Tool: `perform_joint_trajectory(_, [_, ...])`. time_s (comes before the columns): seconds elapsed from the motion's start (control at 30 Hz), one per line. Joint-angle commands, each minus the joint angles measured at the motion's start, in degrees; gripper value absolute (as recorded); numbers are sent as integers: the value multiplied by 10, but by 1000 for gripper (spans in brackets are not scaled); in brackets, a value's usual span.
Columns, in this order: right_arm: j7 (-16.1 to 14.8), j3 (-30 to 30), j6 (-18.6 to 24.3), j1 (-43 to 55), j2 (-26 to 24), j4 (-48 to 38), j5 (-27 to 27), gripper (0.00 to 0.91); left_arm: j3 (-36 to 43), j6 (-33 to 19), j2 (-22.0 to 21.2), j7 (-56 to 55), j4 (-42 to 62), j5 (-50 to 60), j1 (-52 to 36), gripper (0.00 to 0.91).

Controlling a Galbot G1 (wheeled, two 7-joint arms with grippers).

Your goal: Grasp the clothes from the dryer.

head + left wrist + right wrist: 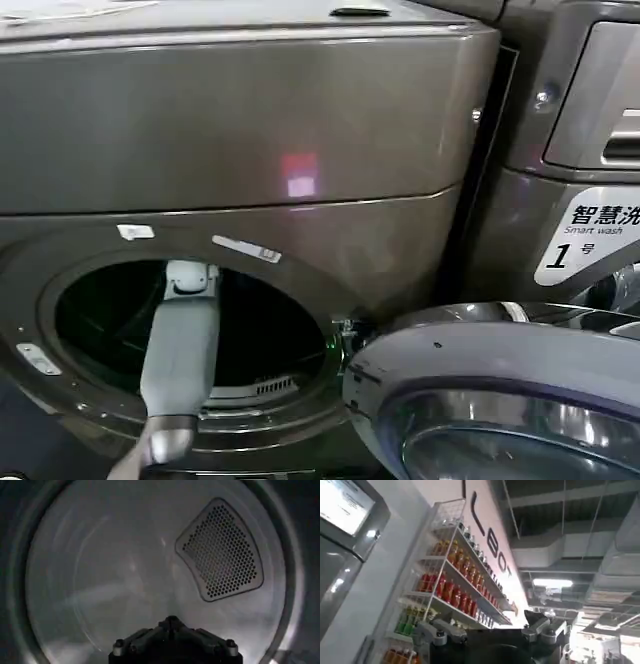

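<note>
The dryer (240,130) is the bronze-grey machine in front of me, and its round porthole (190,330) stands open. My left arm (180,360) reaches through the porthole into the dark drum. In the left wrist view my left gripper (171,622) is shut with nothing in it, its fingertips meeting in a point before the bare grey rear wall of the drum (115,580). The clothes are out of view. My right gripper (490,630) is away from the dryer, pointing up at the room, open with nothing between its fingers.
The dryer's round door (500,390) hangs open at the lower right. A second machine with a "Smart wash" sticker (590,235) stands to the right. A perforated vent panel (220,550) is set in the drum's rear wall. Shelves of bottles (455,585) line a wall.
</note>
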Motion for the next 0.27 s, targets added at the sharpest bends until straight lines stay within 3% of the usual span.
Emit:
perform_joint_trajectory(0.03, [9,13,-12,-1,0,-3,-10,907,1,-2,0,-1,3,-3,0,0])
perform_joint_trajectory(0.27, [17,23,-20,-10,2,-1,-13,907,1,-5,1,3,2,0,4,0])
